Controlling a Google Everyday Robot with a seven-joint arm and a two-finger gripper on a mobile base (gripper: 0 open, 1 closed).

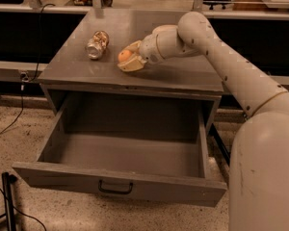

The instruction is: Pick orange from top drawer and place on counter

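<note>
Gripper [128, 60] sits low over the counter [178, 76], left of centre, jaws opening around the orange [124, 55]. Orange shows between the two pale fingers. Can't tell if the lower finger touches the surface or hangs just above it.

Top drawer [130, 153] is pulled fully out and looks empty, so my read is the pick is done and only the rest of the release is left.

Risks from here:
- Orange is round with smooth skin, and the counter is flat and slightly glossy. Nothing to stop a roll. Release with any sideways motion and it may run for the front edge, which is near, and drop back into the open drawer below.
- If there is a gap under the orange at release, it drops and bounces, then rolls just the same.
- Can [97, 44] lies on its side just beside the gripper, to the camera's left. Jaws opening wide or a swing that way could knock it. It's a cylinder, so it rolls too.
- Pulling back before the fingers clear the fruit could drag it along.

Materials and shapes:
- Counter and drawer: grey, hard, flat panels. Drawer is a deep box with a small dark metal handle [115, 187] on the front.
- Can: silvery-gold metal, thin-walled by the look.
- Gripper fingers: cream, smooth, plastic-looking.
- Arm [221, 57]: white rounded shell.
</note>
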